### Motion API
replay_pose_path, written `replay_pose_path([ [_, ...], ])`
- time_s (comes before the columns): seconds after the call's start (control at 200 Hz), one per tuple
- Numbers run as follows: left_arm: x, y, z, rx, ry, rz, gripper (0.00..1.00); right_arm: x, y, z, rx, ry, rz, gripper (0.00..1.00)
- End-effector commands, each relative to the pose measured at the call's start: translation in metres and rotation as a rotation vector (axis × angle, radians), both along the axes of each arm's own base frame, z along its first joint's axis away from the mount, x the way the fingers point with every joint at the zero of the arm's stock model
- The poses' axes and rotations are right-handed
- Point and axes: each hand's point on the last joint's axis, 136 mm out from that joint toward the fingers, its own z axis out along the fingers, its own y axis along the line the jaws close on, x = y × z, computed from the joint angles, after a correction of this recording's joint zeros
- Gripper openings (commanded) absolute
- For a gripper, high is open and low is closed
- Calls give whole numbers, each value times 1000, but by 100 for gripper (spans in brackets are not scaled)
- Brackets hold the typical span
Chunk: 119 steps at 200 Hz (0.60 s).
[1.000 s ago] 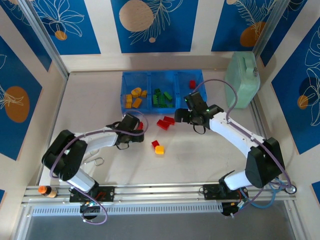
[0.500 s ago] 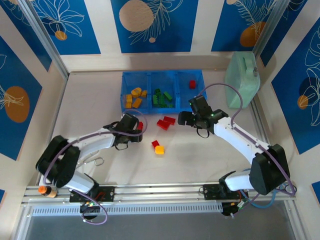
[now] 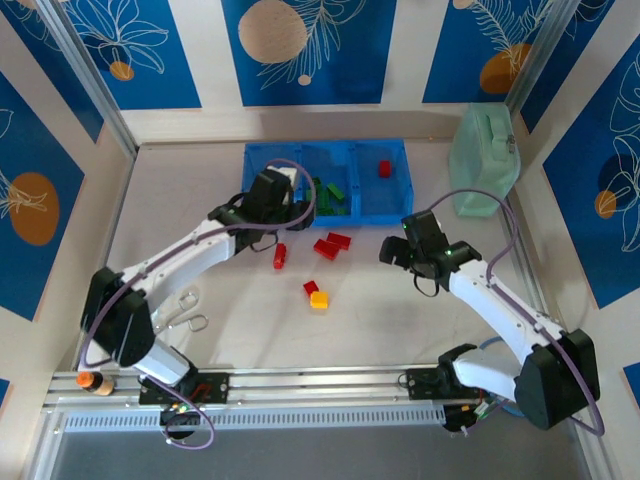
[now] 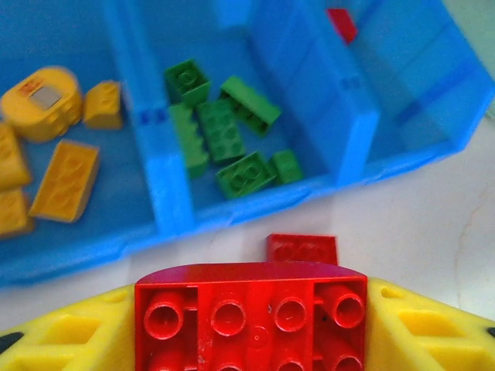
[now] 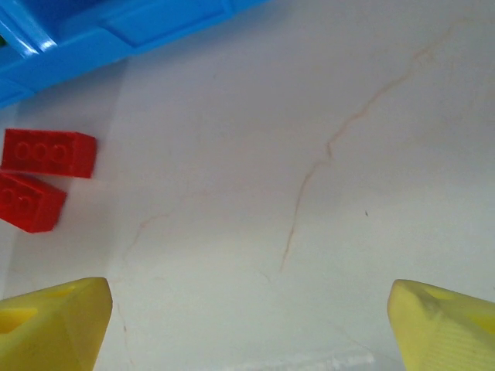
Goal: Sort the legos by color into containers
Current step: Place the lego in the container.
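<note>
While a big red brick (image 4: 249, 305) is gripped tight between the yellow fingers (image 4: 69, 336) of the left gripper (image 4: 249, 340), it is held up just by the near wall of the blue tray (image 3: 385, 200). Yellow bricks (image 4: 66, 179) are kept in the tray's left part, green bricks (image 4: 224, 131) in the middle part, and a lone red brick (image 3: 384, 168) in the right part. Loose red bricks (image 3: 331, 244) and one orange brick (image 3: 319, 299) are left on the table (image 3: 400, 320). The right gripper (image 5: 247, 325) is held wide open above the table, with nothing in it.

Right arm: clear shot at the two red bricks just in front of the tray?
Probably yes. Right gripper is open and empty, with bare table between it and the red bricks.
</note>
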Motion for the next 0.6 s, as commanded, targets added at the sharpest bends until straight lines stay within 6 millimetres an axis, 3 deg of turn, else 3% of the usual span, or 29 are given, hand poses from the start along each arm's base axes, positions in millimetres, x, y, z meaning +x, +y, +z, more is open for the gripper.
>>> replay_pose_path([
  [0.0,12,-39,14,-3,-22,-114,56,-12,-4,-3,24,-1,-14,92],
  [0.145,38,-91,22,-60,-40,-201,56,-22,-6,1,49,-56,-9,92],
  [0.27,57,-132,15,-82,-15,-275,56,-29,-7,7,75,-95,6,92],
  [0.445,69,-173,5,-110,-9,-351,56,-37,-4,1,101,-100,27,92],
  [0.59,78,-195,-8,-121,-13,-373,56,-39,-1,-4,115,-92,40,92],
])
